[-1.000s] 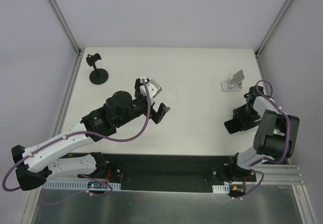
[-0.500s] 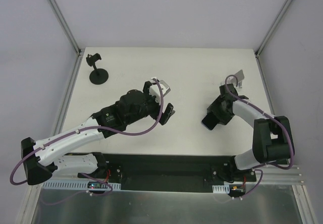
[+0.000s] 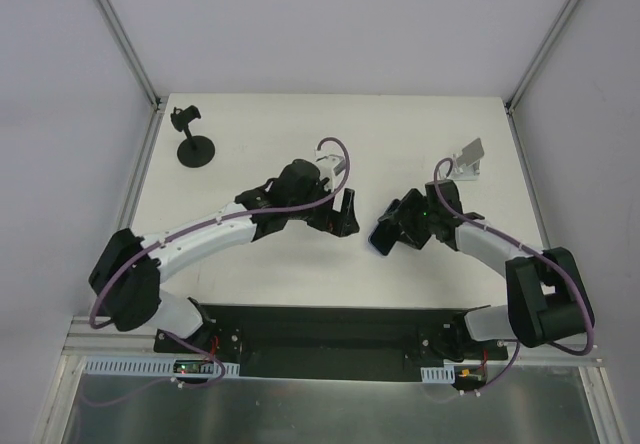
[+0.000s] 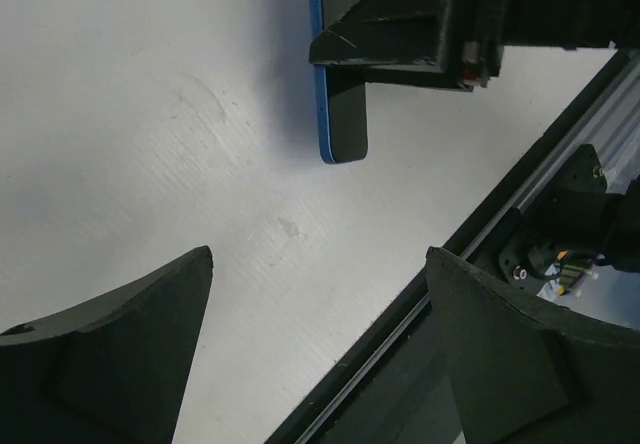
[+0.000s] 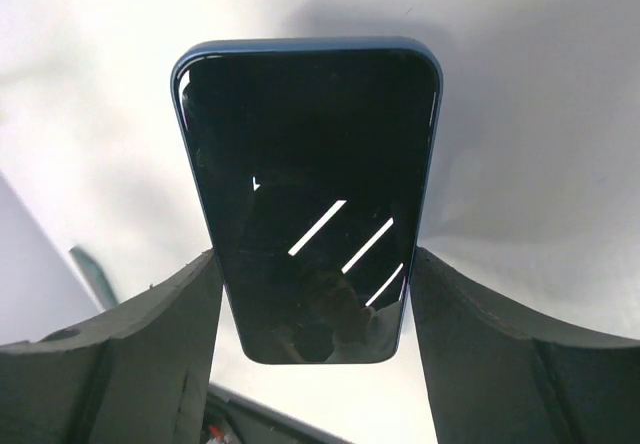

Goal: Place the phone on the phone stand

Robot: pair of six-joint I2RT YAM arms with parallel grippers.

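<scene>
The phone, black with a glossy screen and a blue rim, is held by its long edges in my right gripper, above the table. In the top view the right gripper holds the phone over the middle of the table. My left gripper is just left of it, open and empty. In the left wrist view the left gripper faces the phone, seen edge-on ahead of the fingertips and not touching them. The silver-white phone stand sits at the far right, empty.
A black round-based pole stand with a clamp top stands at the far left corner. The black rail runs along the table's near edge and shows in the left wrist view. Frame posts stand at the far corners.
My right arm has swung left from the right side to the table's middle with the phone in its grip. My left gripper has moved right, towards the phone.
</scene>
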